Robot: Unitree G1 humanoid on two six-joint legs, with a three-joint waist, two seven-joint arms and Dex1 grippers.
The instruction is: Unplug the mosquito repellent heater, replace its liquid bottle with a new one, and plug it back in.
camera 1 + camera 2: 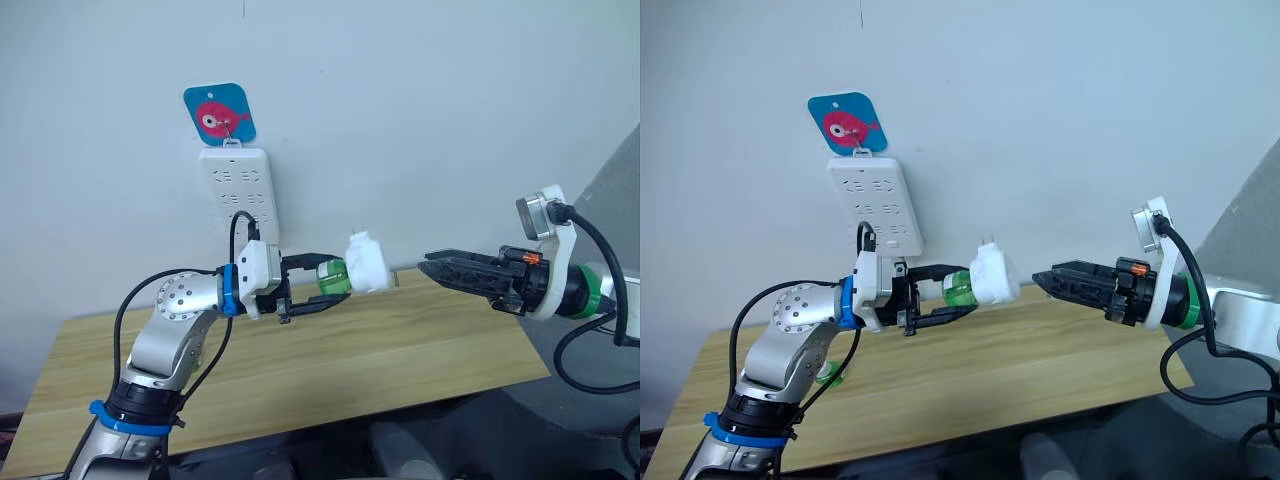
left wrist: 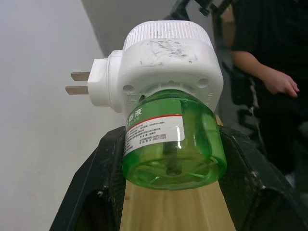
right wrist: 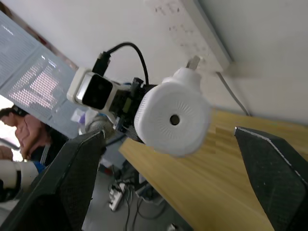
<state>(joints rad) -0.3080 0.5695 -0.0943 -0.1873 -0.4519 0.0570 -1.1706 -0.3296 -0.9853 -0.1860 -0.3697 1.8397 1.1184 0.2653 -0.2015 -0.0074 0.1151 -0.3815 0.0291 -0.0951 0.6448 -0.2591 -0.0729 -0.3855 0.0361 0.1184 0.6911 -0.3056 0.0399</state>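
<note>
While the left gripper (image 1: pixel 325 283) is reaching out over the wooden table (image 1: pixel 420 350), its two black fingers are pinching a green bottle (image 1: pixel 333 278) that is screwed into the mosquito repellent heater (image 1: pixel 367 263). Heater and bottle are hanging in the air above the table, unplugged, with the prongs pointing up and back toward the wall. Behind them a white power strip (image 1: pixel 235 188) is hanging on the wall under a blue fish tag (image 1: pixel 219 113). The right gripper (image 1: pixel 437 268) is pointing at the heater from the other side, just short of touching it.

From the left wrist, the bottle (image 2: pixel 172 141) is sitting between the two dark fingers (image 2: pixel 91 187), its label facing the camera and the heater (image 2: pixel 161 65) capping its far end, two metal prongs sticking out sideways. A person's hand (image 2: pixel 281 84) is showing in the background.

From the right wrist, the right gripper's fingers (image 3: pixel 67 178) are standing spread wide, holding nothing, and the heater's round vented face (image 3: pixel 174 118) is sitting between them, well beyond their tips.
</note>
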